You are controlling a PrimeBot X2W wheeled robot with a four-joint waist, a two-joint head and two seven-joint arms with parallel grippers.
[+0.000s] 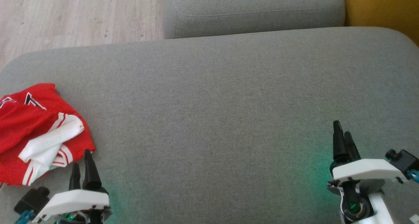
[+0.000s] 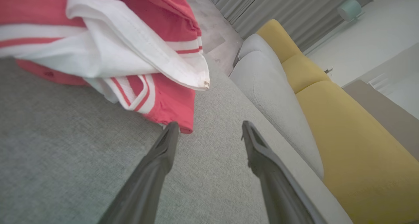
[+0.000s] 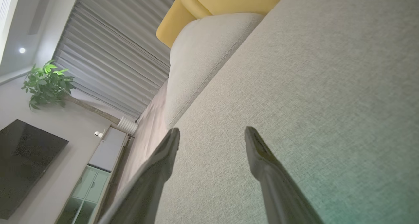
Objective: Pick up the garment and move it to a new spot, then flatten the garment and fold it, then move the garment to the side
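I can read nothing for certain: the red garment [image 1: 19, 126], at the left edge of the grey cushion [image 1: 209, 103], carries dark, white-outlined characters [image 1: 31, 100], creased and partly folded under, one perhaps a 7.

Garment [image 1: 29, 126]: red with white stripes, white lining. Cushion [image 1: 229, 112]: plain grey weave. Sofa [image 2: 353, 145]: mustard yellow. Floor [image 1: 75, 18]: pale wood grain. Gripper fingers [image 2: 154, 171]: dark.

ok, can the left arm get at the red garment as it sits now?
Probably yes. The left gripper is open, its tips close by the near corner of the garment, which lies crumpled on the grey cushion. Nothing stands between them; a short reach forward should do.
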